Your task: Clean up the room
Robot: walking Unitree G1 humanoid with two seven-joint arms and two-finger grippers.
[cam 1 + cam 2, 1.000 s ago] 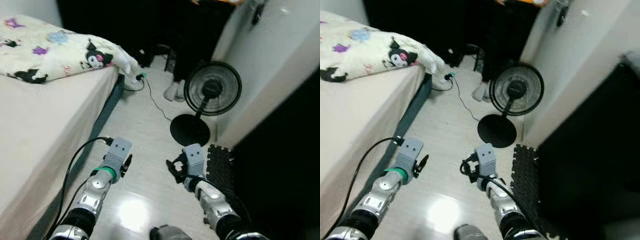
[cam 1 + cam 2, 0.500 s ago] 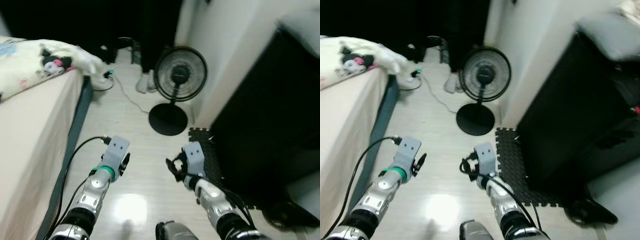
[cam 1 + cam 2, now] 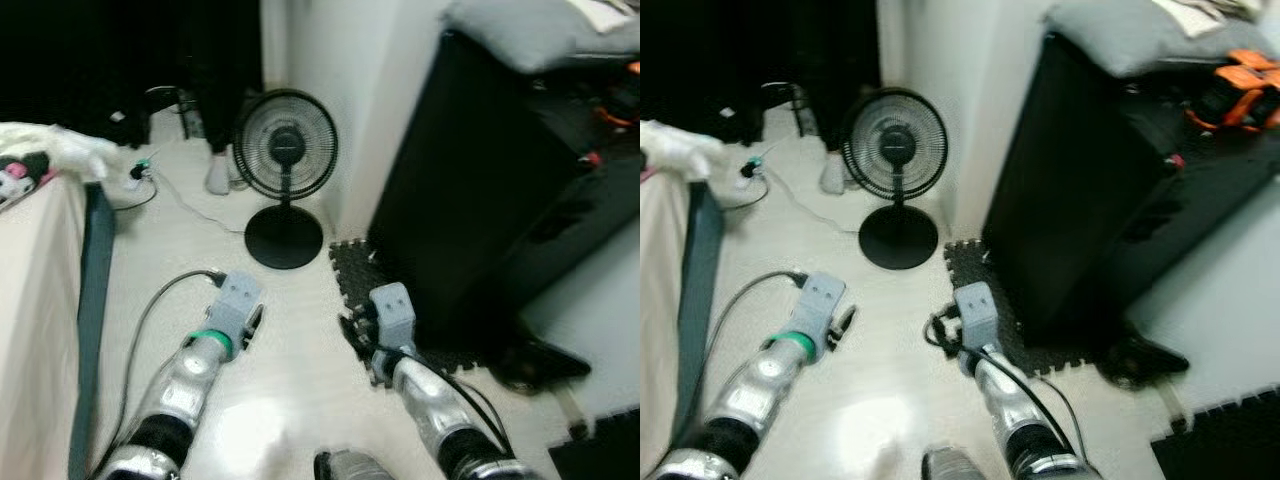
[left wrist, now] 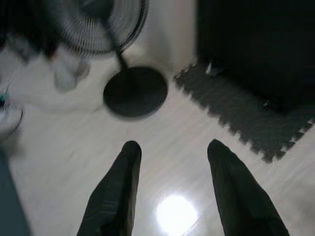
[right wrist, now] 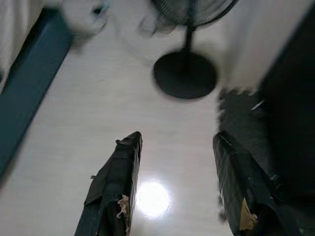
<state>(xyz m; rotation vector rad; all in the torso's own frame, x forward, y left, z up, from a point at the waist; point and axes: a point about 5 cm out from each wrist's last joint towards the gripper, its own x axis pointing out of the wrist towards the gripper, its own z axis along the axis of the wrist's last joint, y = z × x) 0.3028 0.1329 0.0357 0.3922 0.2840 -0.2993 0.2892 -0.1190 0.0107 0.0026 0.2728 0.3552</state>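
Grippers first: left gripper (image 4: 170,187) and right gripper (image 5: 179,189) both ride low over bare floor (image 3: 300,390) with fingers spread and nothing in them — a carry posture, I judge, for moving through the room. Nothing to tidy is singled out yet; the fan (image 3: 285,150) stands upright at 12 o'clock, axis level, face toward me, near the foam mat (image 3: 350,270) beside a black cabinet (image 3: 470,180) at 2 o'clock — bed (image 3: 30,300) at 9.

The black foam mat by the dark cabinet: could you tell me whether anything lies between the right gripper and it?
Nothing visible does. The right gripper, fingers apart, hangs over bare pale floor beside the black foam mat; the fan stands off to one side.
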